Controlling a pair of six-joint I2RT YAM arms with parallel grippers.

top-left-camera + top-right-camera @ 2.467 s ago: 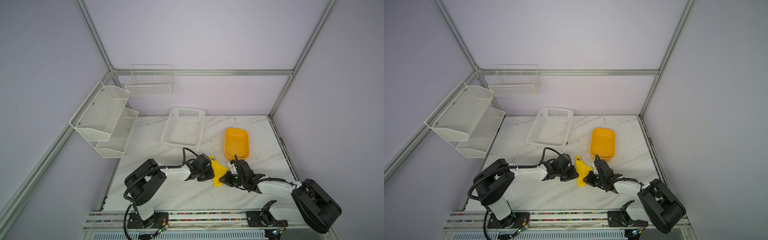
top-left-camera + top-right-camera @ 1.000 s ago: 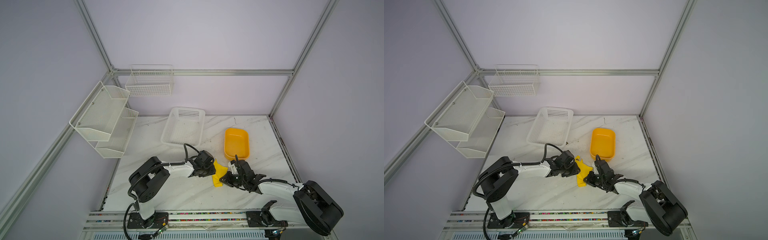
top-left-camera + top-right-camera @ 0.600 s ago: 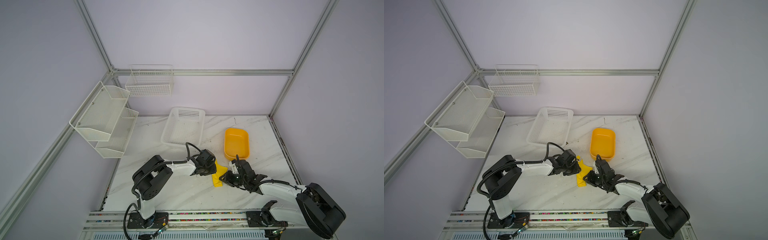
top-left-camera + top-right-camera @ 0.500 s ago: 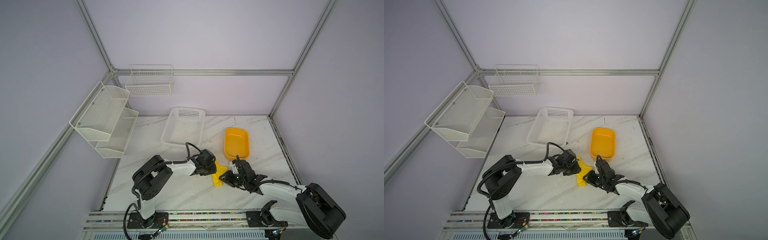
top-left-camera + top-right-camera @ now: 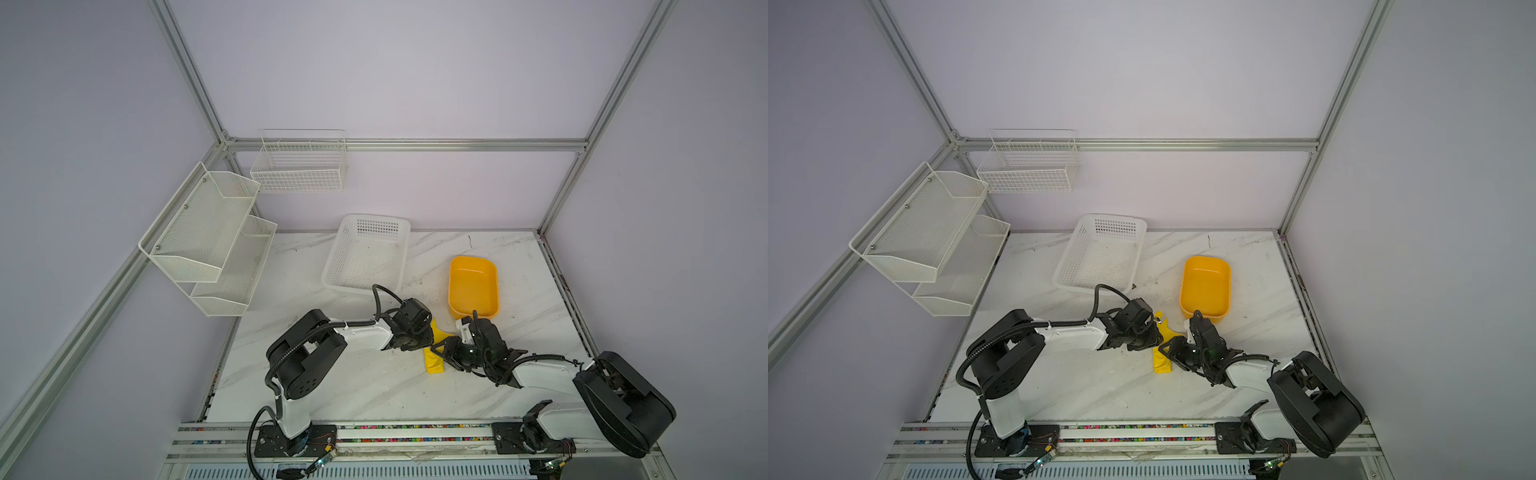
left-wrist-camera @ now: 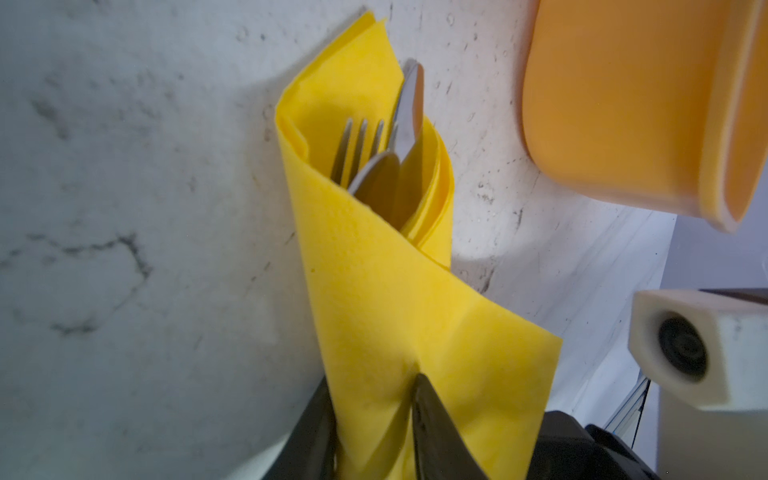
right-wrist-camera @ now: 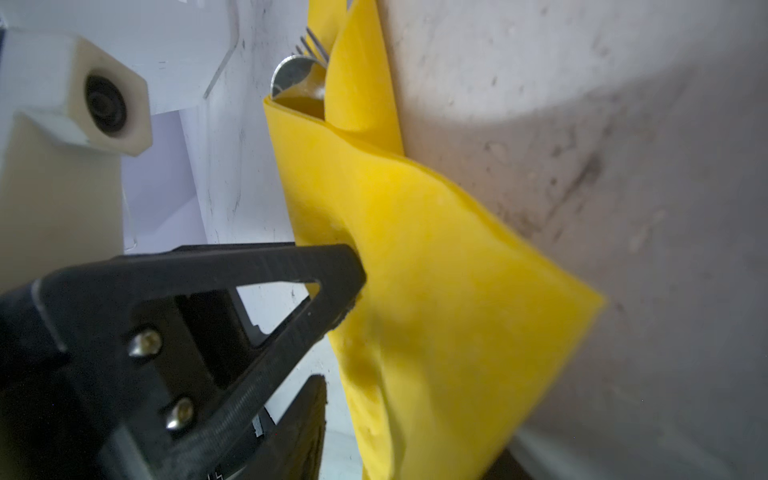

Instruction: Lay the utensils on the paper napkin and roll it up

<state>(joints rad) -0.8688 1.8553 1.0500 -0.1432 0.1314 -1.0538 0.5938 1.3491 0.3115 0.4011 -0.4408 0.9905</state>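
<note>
While our left gripper (image 6: 372,392) pinches the paper napkin (image 5: 434,362), our open-jawed right gripper (image 7: 338,332) should roll its two-o'clock corner snugly over the fork (image 6: 358,141).

Your left arm (image 5: 365,336) and right arm (image 5: 544,372): white links, black joints, ribbed black cables (image 5: 361,323); right gripper (image 7: 340,334) black, two silver screws (image 7: 145,344).

Clocked paper napkin (image 6: 374,291) in bright yellow, plain, faint dimpled texture. Caught utensils (image 6: 376,178) in shiny silver-grey vs that yellow. Spotted tub (image 5: 473,286) in deeper orange-yellow. Saw tabletop (image 5: 374,386) in white marble w/ grey veins & dark specks. Noted basket (image 5: 376,227) & wall racks (image 5: 208,224) in white, mesh/grid pattern. Logged arms (image 5: 361,337) in black & white, walls (image 5: 415,62) in pale lilac.
</note>
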